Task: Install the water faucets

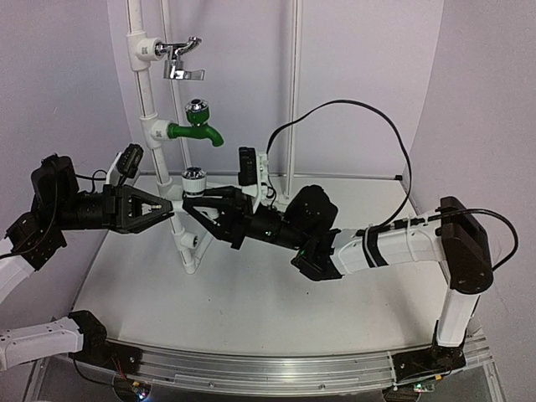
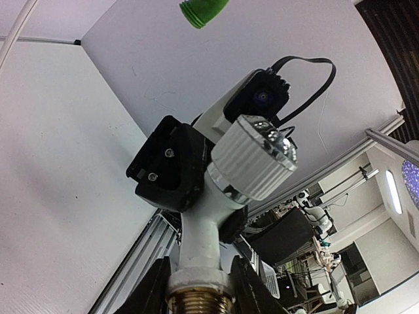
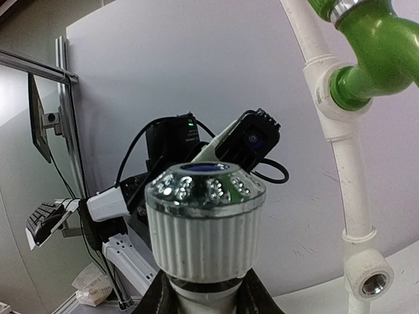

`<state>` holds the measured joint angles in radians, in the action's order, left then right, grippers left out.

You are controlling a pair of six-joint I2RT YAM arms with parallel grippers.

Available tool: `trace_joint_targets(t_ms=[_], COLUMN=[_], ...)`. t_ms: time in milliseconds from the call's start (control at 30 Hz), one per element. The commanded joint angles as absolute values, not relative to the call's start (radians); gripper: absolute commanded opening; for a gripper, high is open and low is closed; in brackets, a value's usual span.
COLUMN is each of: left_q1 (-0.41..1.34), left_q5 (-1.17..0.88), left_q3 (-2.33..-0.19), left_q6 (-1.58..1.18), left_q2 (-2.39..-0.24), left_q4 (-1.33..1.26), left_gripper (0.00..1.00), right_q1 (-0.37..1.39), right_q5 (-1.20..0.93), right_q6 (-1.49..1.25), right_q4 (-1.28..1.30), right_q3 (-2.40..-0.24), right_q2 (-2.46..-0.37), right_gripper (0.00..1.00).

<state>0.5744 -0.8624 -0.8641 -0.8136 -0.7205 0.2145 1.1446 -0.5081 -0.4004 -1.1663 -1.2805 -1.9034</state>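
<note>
Top view: water faucet is off the table, in the air just right of the white pipe. It sits below the green tap and above the open tee socket, chrome knob facing up. Chrome lever tap is at the top of the pipe. left gripper comes in from the left, tips pinched narrow at the pipe side of the faucet. right gripper comes in from the right, fingers meeting just under the knob. Both are on the same faucet.

Left wrist: faucet fills the centre, ribbed white knob with shiny cap tilted up-right. White body runs down to a brass thread at the bottom edge. Left fingers sit tight either side of the collar above that thread, clamped on it. A black finger of the right gripper is pressed on the body just under the knob, with the right wrist camera behind it. Green spout tip shows at the top edge.

Right wrist: knob dead centre and upright, right fingers closed on the stem under it. Pipe stands to the right, apart from the faucet. Green tap is top right. Tee socket is lower right, brass thread visible in its open mouth. Left wrist camera is behind the knob
</note>
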Motion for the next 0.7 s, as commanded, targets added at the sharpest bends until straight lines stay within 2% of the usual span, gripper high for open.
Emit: trace_joint_targets(t_ms=[0, 67, 167, 233, 367, 667], left_q1=[0.581, 0.580, 0.579, 0.580, 0.580, 0.580], left_q5=[-0.884, -0.870, -0.864, -0.873, -0.896, -0.915], left_q3=[-0.879, -0.880, -0.894, -0.908, -0.914, -0.930], left_q6=[-0.806, -0.798, -0.777, -0.759, -0.746, -0.720], left_q2=[-0.721, -0.718, -0.730, -0.745, -0.757, -0.762], left_q4=[0.146, 0.147, 0.164, 0.189, 0.200, 0.247], left_gripper=[0.14, 0.02, 0.00, 0.00, 0.00, 0.00], right_q1=[1.149, 1.149, 1.148, 1.146, 1.142, 1.123], right_q5=[-0.481, -0.494, -0.574, -0.623, -0.659, -0.666], right_q6=[-0.420, -0.408, -0.328, -0.250, -0.118, -0.008], right_q4=[-1.162, -1.119, -0.950, -0.793, -0.601, -0.476], right_q3=[-1.324, -1.298, -1.265, -1.277, -1.314, -1.376], right_q2=[-1.898, -1.872, -1.815, -1.782, -1.743, -1.726], right_gripper=[0.03, 0.21, 0.48, 0.56, 0.61, 0.61])
